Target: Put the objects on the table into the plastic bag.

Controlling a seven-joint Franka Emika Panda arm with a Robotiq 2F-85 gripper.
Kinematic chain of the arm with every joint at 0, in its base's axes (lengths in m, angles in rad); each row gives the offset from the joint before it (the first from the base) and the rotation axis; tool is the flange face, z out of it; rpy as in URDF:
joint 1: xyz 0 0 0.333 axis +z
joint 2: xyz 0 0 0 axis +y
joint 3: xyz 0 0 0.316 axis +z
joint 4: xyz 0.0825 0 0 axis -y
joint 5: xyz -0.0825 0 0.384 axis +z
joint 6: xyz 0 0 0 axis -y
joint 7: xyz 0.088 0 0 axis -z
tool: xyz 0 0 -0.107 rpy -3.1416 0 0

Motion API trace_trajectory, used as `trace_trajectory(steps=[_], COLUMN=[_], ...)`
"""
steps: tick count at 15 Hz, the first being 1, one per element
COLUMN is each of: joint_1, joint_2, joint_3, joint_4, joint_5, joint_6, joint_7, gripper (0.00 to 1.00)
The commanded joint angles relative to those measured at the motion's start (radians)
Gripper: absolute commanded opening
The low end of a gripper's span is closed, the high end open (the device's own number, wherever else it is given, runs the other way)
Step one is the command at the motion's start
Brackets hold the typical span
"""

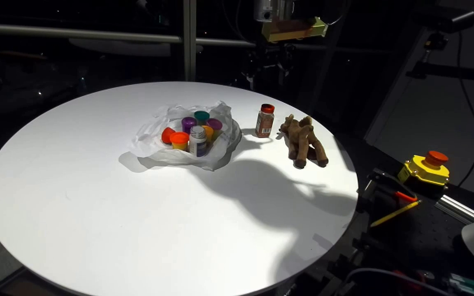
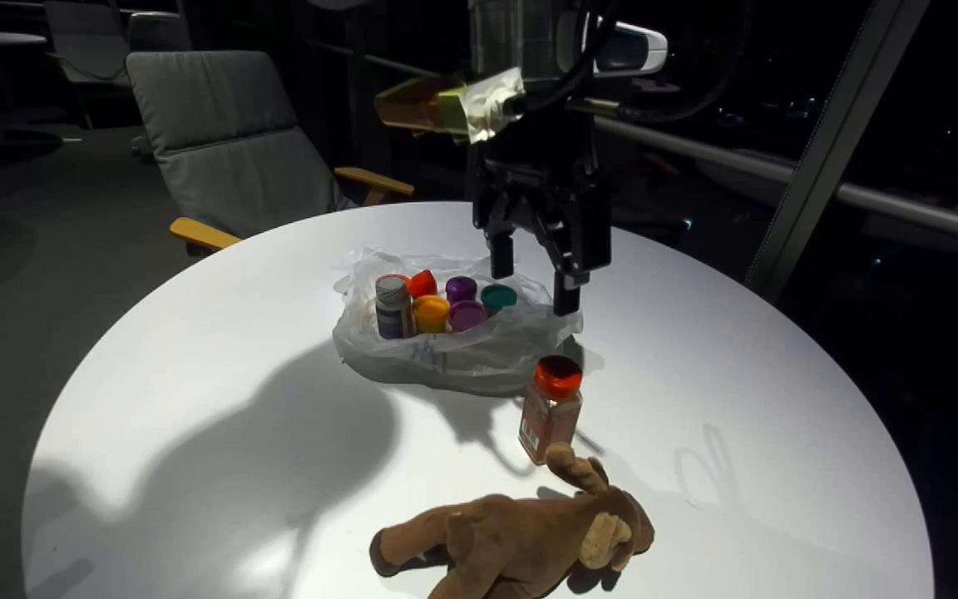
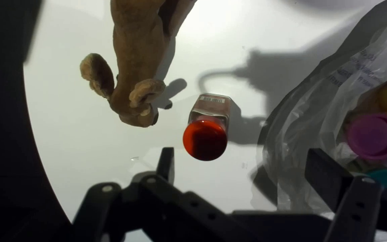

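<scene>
The black claw (image 3: 245, 168) is spread and holds nothing; next, it seems, comes the clear square-sided bottle with a red cap (image 3: 207, 129).
In the wrist view the bottle stands mid-frame, above and slightly left of the gap between the fingertips (image 3: 328, 178), so centre the claw before going down; at right one fingertip shows in front of the crumpled white plastic bag (image 3: 297, 151), whose film could snag. In an exterior view the bottle is upright, right of centre on the round white tabletop (image 1: 109, 222), between the bag and the brown plush four-legged toy (image 1: 303, 142): a straight descent should spare both. In an exterior view, coloured plastic tubs (image 2: 432, 314) fill the bag left of centre; lift well over its rim.
</scene>
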Motion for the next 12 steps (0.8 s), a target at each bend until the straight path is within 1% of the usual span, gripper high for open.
trace_trajectory(steps=[1, 7, 12], joint_1=[-0.027, -0.058, -0.058], joint_2=[0.020, 0.086, 0.129], joint_3=[-0.007, -0.007, -0.011], joint_4=[-0.014, -0.001, 0.012], joint_5=[0.004, 0.049, 0.086], joint_6=[0.041, 0.058, 0.091], joint_7=[0.012, -0.006, 0.001], gripper=[1.00, 1.00, 1.00])
